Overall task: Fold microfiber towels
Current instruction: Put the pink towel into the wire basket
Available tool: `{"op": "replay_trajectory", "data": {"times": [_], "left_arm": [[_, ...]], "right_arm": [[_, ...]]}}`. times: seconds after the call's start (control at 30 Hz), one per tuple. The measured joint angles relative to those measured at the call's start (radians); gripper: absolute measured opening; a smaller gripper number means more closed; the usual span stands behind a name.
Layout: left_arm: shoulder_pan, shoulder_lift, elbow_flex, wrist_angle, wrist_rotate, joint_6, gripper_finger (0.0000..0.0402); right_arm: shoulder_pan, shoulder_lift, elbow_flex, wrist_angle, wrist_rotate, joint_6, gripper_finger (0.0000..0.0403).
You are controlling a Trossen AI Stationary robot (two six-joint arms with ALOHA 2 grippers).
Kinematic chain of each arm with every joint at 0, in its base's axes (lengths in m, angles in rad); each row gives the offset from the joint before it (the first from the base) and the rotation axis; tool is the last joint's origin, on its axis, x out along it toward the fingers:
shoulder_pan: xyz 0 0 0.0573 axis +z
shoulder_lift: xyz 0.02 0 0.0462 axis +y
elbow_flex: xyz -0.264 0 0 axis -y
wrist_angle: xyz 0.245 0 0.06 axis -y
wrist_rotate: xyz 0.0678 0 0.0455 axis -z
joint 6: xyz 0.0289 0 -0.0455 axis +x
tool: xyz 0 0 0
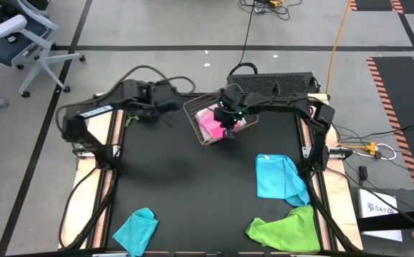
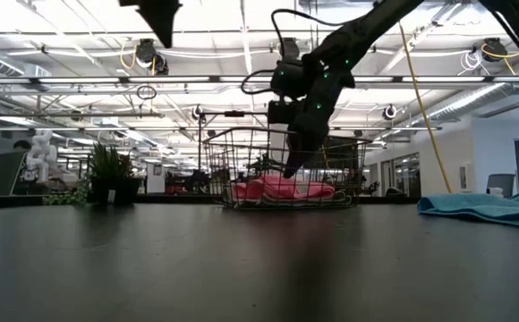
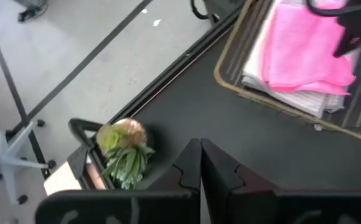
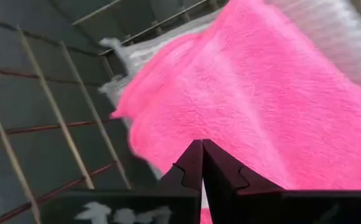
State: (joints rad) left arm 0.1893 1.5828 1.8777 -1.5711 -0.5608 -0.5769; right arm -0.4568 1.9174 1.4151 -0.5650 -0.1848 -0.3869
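A wire basket (image 1: 200, 134) stands at the far middle of the black table. In it a hot pink towel (image 4: 249, 106) lies on top of a white towel (image 3: 292, 93). My right gripper (image 4: 202, 144) is shut and reaches down into the basket, right over the pink towel. My left gripper (image 3: 200, 144) is shut and empty, raised above the table left of the basket. A sky blue towel (image 1: 278, 177) lies crumpled at the right. A lime green towel (image 1: 285, 228) and a teal towel (image 1: 137, 230) lie crumpled at the near edge. My right gripper comes slanting down from above into the basket, its shut fingertips (image 2: 289, 170) close over the pink towel's top face (image 4: 230, 155). I cannot tell whether they touch the cloth. The towel lies flat on the white one.
A small green plant (image 3: 123, 152) stands at the table's far left, near my left arm. The basket's wire walls (image 2: 242, 165) rise around my right gripper. Bare black table (image 1: 185, 178) stretches across the middle between the basket and the near towels.
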Motion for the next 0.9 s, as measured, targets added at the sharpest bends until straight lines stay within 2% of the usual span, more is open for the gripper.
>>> {"op": "replay_trajectory", "data": {"times": [0.17, 0.3, 0.5, 0.67, 0.8, 0.9], "left_arm": [[-0.01, -0.102, -0.111, -0.001, -0.017, -0.064, 0.0005], [-0.01, -0.126, -0.16, 0.001, -0.017, -0.091, 0.0015], [-0.01, -0.127, -0.173, 0.003, -0.017, -0.047, 0.0003], [-0.01, -0.128, -0.173, 0.013, -0.017, -0.06, 0.0015], [-0.01, -0.128, -0.173, 0.013, -0.017, -0.057, 0.0004], [-0.01, -0.128, -0.173, 0.016, -0.017, -0.057, 0.0007]], "right_arm": [[-0.004, 0.017, 0.003, -0.026, -0.016, -0.04, 0.0], [-0.003, 0.013, 0.001, -0.064, -0.007, -0.042, 0.0], [0.02, -0.083, -0.003, -0.084, 0.072, -0.081, 0.0], [0.02, -0.179, -0.001, -0.057, 0.066, -0.074, 0.0], [0.009, -0.197, 0.0, 0.019, 0.089, -0.128, 0.0], [0.003, -0.163, 0.0, 0.075, 0.088, -0.147, 0.0]]}}
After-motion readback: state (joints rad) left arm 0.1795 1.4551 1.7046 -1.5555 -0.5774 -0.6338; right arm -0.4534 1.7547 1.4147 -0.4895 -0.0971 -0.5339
